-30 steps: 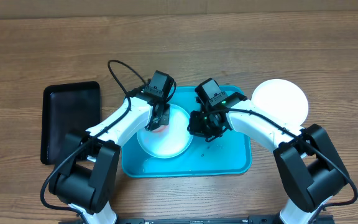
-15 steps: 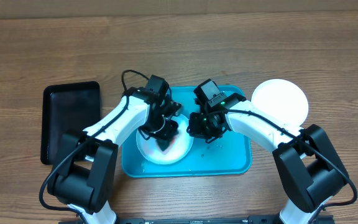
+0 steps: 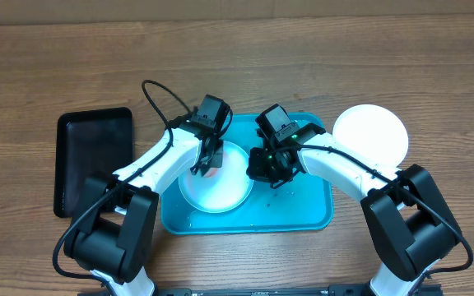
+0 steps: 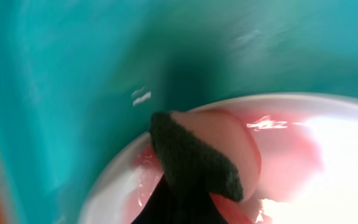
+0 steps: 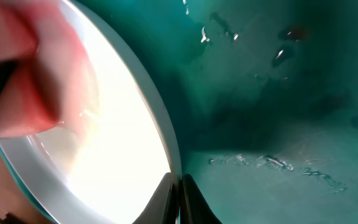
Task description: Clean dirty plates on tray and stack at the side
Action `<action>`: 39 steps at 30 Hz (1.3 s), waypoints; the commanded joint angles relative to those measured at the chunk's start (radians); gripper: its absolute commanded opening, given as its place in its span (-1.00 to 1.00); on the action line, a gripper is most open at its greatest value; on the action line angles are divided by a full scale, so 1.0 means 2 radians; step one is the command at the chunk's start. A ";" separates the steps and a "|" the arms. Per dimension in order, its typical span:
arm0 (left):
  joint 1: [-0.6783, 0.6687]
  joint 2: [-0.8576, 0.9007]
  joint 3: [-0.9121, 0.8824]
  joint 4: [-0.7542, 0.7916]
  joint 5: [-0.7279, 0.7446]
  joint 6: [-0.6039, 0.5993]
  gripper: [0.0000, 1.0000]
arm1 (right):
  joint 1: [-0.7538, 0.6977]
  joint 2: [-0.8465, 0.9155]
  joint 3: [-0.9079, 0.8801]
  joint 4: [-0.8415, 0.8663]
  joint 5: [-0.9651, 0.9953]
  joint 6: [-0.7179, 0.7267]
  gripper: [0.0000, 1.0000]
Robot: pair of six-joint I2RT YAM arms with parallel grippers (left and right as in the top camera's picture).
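A white plate with pale red smears lies in the left half of the turquoise tray. My left gripper is shut on a pink sponge with a dark scouring face, pressed on the plate's far-left part near the rim. My right gripper is shut on the plate's right rim, its fingers pinching the edge. The sponge shows blurred in the right wrist view. Another white plate lies on the table just right of the tray.
A black tray lies on the wooden table to the left. Water drops and streaks sit on the turquoise tray floor right of the held plate.
The left gripper swept the sponge down to the plate's middle and has come back to the far-left rim. The right gripper has kept its hold on the rim.
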 commanded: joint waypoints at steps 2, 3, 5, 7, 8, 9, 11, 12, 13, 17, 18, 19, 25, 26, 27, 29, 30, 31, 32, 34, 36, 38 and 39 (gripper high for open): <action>0.003 0.002 -0.004 -0.058 -0.004 0.028 -0.92 | -0.002 0.000 0.005 0.002 -0.004 0.001 -0.93; 0.003 0.002 -0.004 -0.073 0.042 0.067 -0.92 | -0.002 0.000 0.005 0.002 -0.004 0.001 -0.93; 0.003 0.002 -0.004 -0.098 0.122 0.136 -0.92 | -0.002 0.000 0.005 0.004 -0.004 0.000 -0.93; 0.003 0.002 -0.004 -0.116 0.196 0.198 -0.92 | -0.002 0.000 0.005 0.006 -0.004 0.001 -0.93; 0.003 0.002 -0.004 -0.122 0.237 0.234 -0.91 | -0.002 0.000 0.005 0.006 -0.004 0.001 -0.93; 0.003 0.002 -0.004 -0.126 0.276 0.269 -0.92 | -0.002 0.000 0.005 0.006 -0.004 0.001 -0.93; 0.003 0.002 -0.004 -0.126 0.332 0.314 -0.92 | -0.002 0.000 0.005 0.006 -0.004 0.000 -0.93; 0.003 0.002 -0.004 -0.122 0.354 0.331 -0.91 | -0.002 0.000 0.005 0.006 -0.004 0.000 -0.93; 0.003 0.002 -0.004 -0.116 0.365 0.336 -0.92 | -0.002 0.000 0.005 0.006 -0.004 0.000 -0.93; 0.003 0.002 -0.004 -0.077 0.356 0.326 -0.92 | -0.002 0.000 0.005 0.004 -0.004 0.000 -0.93; 0.003 0.002 -0.004 -0.061 0.334 0.303 -0.92 | -0.002 0.000 0.005 0.004 -0.004 0.000 -0.93; 0.003 0.002 -0.004 -0.042 0.301 0.272 -0.91 | -0.002 0.000 0.005 0.005 -0.004 0.000 -0.93; 0.003 0.002 -0.004 0.043 0.005 0.056 -0.91 | -0.002 0.000 0.005 0.004 -0.004 0.000 -0.93; 0.003 0.002 -0.003 0.048 -0.036 0.032 -0.92 | -0.002 0.000 0.005 0.003 -0.004 0.000 -0.93; 0.003 0.002 -0.003 0.053 -0.079 0.015 -0.92 | -0.002 0.000 0.005 0.003 -0.004 0.000 -0.93; 0.003 0.002 0.003 0.052 -0.116 0.011 -0.92 | -0.002 0.000 0.005 0.002 -0.004 0.000 -0.93; 0.003 0.002 0.011 0.044 -0.129 0.011 -0.92 | -0.002 0.000 0.005 0.002 -0.004 0.000 -0.93; 0.003 0.002 0.023 0.031 -0.137 0.011 -0.92 | -0.002 0.000 0.005 0.002 -0.004 0.000 -0.93; 0.003 0.002 0.035 0.017 -0.140 0.011 -0.92 | -0.002 0.000 0.005 0.002 -0.004 0.001 -0.93; 0.004 0.002 0.070 -0.019 -0.136 0.011 -0.92 | -0.001 0.000 0.005 0.004 -0.004 0.001 -0.92; 0.004 0.002 0.107 -0.054 -0.118 0.012 -0.92 | -0.001 0.000 0.005 0.006 -0.004 0.002 -0.93; 0.004 0.002 0.154 -0.097 -0.088 0.015 -0.92 | -0.001 0.000 0.005 0.009 -0.002 0.002 -0.93; 0.004 0.002 0.176 -0.115 -0.069 0.022 -0.92 | 0.000 0.000 0.005 0.009 0.000 0.003 -0.93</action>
